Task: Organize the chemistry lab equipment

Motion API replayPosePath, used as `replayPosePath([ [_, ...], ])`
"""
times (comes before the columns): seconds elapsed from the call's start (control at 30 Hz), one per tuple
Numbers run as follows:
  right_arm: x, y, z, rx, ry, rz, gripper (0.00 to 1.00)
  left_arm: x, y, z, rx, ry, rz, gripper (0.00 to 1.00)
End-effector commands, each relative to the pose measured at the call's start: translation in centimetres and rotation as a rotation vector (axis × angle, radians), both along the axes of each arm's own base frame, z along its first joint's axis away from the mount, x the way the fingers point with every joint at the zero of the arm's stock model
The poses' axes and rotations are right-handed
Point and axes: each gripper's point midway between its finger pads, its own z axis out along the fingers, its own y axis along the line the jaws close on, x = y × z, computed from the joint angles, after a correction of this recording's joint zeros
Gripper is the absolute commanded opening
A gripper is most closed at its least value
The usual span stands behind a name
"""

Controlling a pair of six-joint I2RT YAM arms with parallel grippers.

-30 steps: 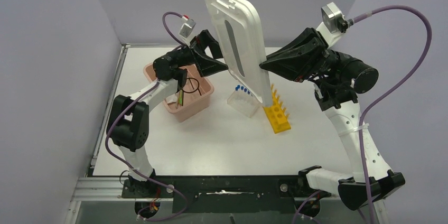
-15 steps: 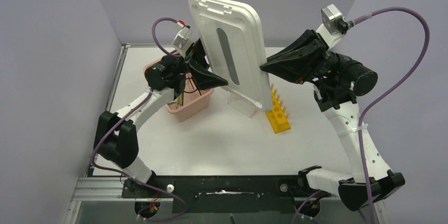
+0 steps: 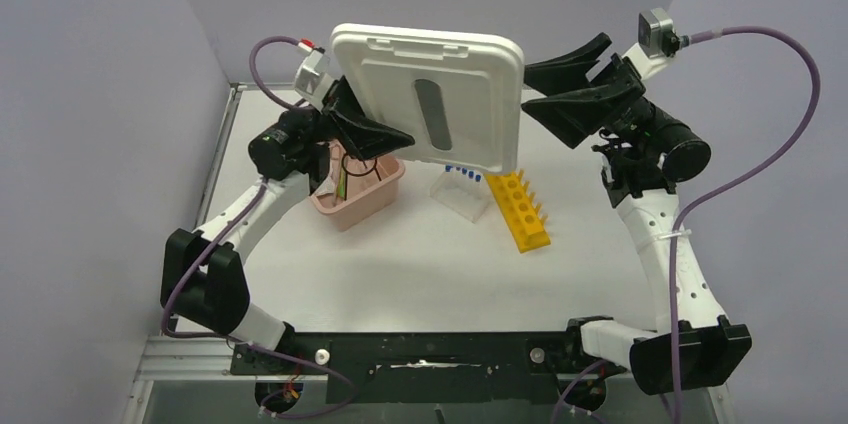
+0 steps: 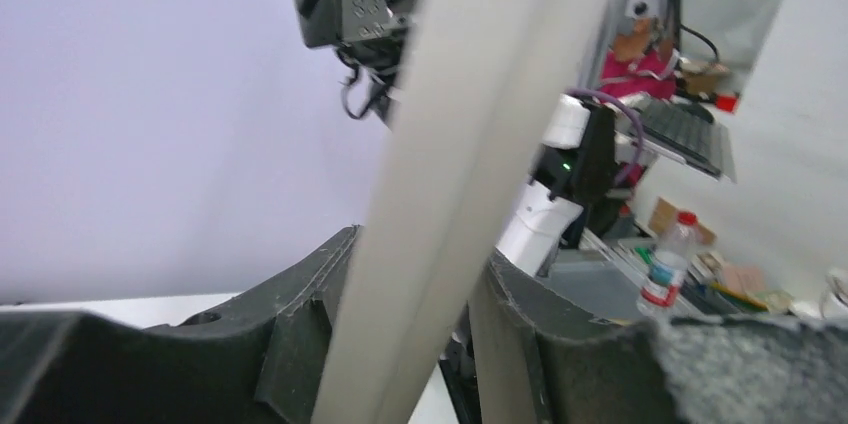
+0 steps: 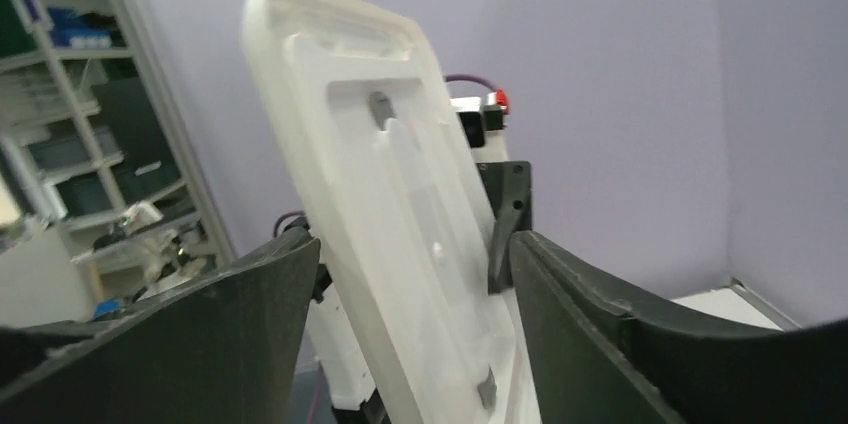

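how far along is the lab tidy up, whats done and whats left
Done: the black wire ring and thin coloured sticks sit in the pink tub. In hand: the left gripper grips the white lid aloft; the right gripper is open beside it. Left: the clear tube rack with blue-capped tubes and the yellow rack stand on the table outside the tub.

The white lid [image 3: 462,64] looks like smooth, matt plastic; the pink tub [image 3: 376,200] and yellow holed rack [image 3: 525,212] are plastic too.
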Motion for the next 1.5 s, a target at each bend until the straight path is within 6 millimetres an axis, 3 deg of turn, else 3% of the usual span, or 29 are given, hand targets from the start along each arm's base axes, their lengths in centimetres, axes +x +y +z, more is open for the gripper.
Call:
replayPosePath([
  [0.0, 2.8, -2.8, 0.3, 0.108, 0.025, -0.189, 0.74, 0.8, 5.3, 4.1, -0.268, -0.082, 0.130, 0.00],
  [0.13, 5.8, -5.2, -1.3, 0.137, 0.051, -0.432, 0.79, 3.9, 8.1, 4.5, -0.360, 0.058, 0.205, 0.00],
  [0.23, 7.2, -5.5, -3.1, 0.094, 0.046, -0.527, 0.84, 6.2, 10.3, 4.9, -0.455, 0.213, 0.240, 0.00],
  [0.4, 8.9, -3.3, -6.8, 0.010, 0.051, -0.515, 0.87, 9.6, 12.6, 4.3, -0.600, 0.493, 0.252, 0.00],
  [0.5, 9.9, -0.3, -9.3, -0.040, 0.075, -0.492, 0.87, 10.7, 13.8, 3.3, -0.688, 0.641, 0.242, 0.00],
  [0.6, 10.3, 2.7, -10.9, -0.060, 0.072, -0.458, 0.88, 11.1, 13.8, 2.9, -0.714, 0.733, 0.251, 0.00],
  [0.73, 11.1, 6.1, -11.6, -0.098, 0.051, -0.433, 0.87, 11.0, 12.8, 2.8, -0.694, 0.813, 0.249, 0.00],
  [0.87, 12.7, 7.8, -11.7, -0.099, 0.058, -0.407, 0.84, 10.4, 11.0, 3.0, -0.618, 0.835, 0.226, 0.00],
  [1.03, 12.6, 8.9, -10.5, -0.069, 0.029, -0.342, 0.83, 10.6, 10.8, 1.2, -0.565, 0.902, 0.267, 0.00],
  [1.13, 11.8, 8.5, -9.7, -0.066, -0.002, -0.335, 0.82, 11.1, 11.5, 0.1, -0.517, 0.941, 0.296, 0.00],
  [1.3, 12.3, 3.9, -8.5, -0.050, 0.007, -0.423, 0.81, 11.3, 13.8, -1.9, -0.408, 0.951, 0.373, 0.00],
  [1.4, 13.1, 2.3, -8.9, -0.039, 0.039, -0.432, 0.80, 11.7, 14.9, -3.6, -0.356, 0.971, 0.432, 0.00],
  [1.47, 13.7, 2.4, -9.5, -0.043, 0.059, -0.424, 0.80, 11.9, 15.1, -4.9, -0.288, 0.988, 0.451, 0.00],
])
